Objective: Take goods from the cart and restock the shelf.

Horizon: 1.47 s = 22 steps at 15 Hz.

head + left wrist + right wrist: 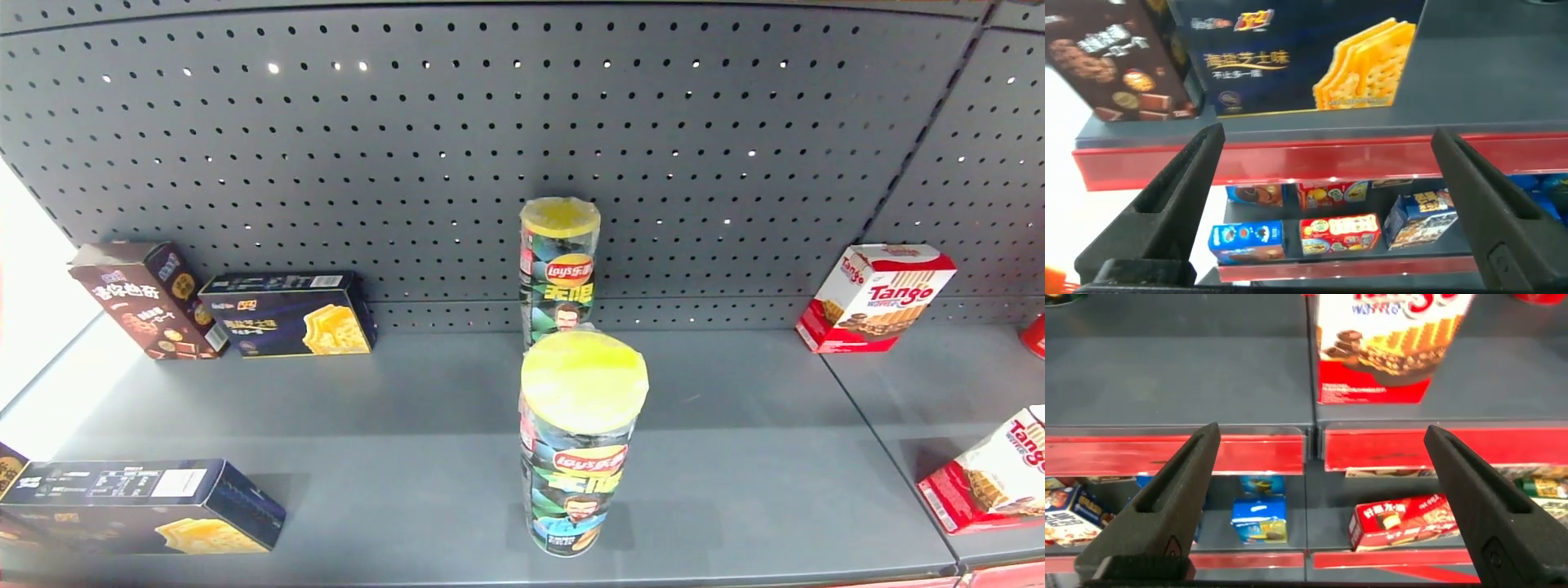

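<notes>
Two tall chip cans with yellow lids stand on the grey shelf [735, 457]: one near the front [578, 445], the other behind it by the pegboard [558, 269]. Dark blue cracker boxes lie at the back left [287, 314] and the front left [139, 506]. My left gripper [1327, 204] is open and holds nothing; it sits in front of the red shelf edge [1323, 159], just below a dark blue cracker box [1298, 57]. My right gripper [1319, 498] is open and bare too, facing the red shelf edge [1249, 453] beneath a red wafer box [1380, 347].
A brown biscuit box [147, 298] leans at the back left. Red and white wafer boxes sit at the back right [873, 298] and the front right [992, 478]. A lower shelf holds several small snack boxes [1339, 235] [1259, 518]. Bare shelf lies on both sides of the cans.
</notes>
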Available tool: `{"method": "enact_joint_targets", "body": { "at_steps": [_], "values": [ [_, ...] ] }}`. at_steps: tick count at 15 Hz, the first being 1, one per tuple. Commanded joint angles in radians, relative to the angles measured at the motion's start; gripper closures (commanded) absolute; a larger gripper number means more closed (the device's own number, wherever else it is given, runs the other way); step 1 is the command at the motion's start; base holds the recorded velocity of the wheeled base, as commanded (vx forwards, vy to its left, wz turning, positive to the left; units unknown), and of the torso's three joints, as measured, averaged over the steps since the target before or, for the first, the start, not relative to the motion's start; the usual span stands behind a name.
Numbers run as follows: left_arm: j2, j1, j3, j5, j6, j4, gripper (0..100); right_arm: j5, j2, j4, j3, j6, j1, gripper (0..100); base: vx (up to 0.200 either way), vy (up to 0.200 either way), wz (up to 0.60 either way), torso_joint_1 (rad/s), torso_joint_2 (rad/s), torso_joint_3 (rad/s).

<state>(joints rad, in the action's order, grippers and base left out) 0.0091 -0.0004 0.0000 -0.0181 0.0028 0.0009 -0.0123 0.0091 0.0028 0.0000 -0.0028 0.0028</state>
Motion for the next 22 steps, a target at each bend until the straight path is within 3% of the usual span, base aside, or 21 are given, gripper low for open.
{"method": "enact_joint_targets", "body": {
  "at_steps": [1,12,15,22],
  "values": [
    [0.002,-0.001,0.0,0.001,-0.001,0.001,0,0.0,0.002,-0.001,0.0,0.0,-0.003,0,0.0,0.0,0.0,0.0,0.0,0.0],
    [0.002,-0.001,0.0,0.001,0.0,0.001,0,0.0,0.002,0.0,0.0,-0.002,-0.001,0,-0.036,0.0,0.0,0.001,0.0,0.0],
    [0.002,-0.001,0.0,0.0,-0.001,0.001,0,0.0,0.002,-0.001,0.0,-0.002,-0.001,0,-0.2,0.0,0.0,0.009,0.0,0.003],
    [0.002,-0.001,0.0,0.0,-0.001,0.001,0,0.0,0.002,-0.001,0.0,-0.002,-0.001,0,0.0,0.0,0.0,0.0,0.0,0.0]
  ]
}}
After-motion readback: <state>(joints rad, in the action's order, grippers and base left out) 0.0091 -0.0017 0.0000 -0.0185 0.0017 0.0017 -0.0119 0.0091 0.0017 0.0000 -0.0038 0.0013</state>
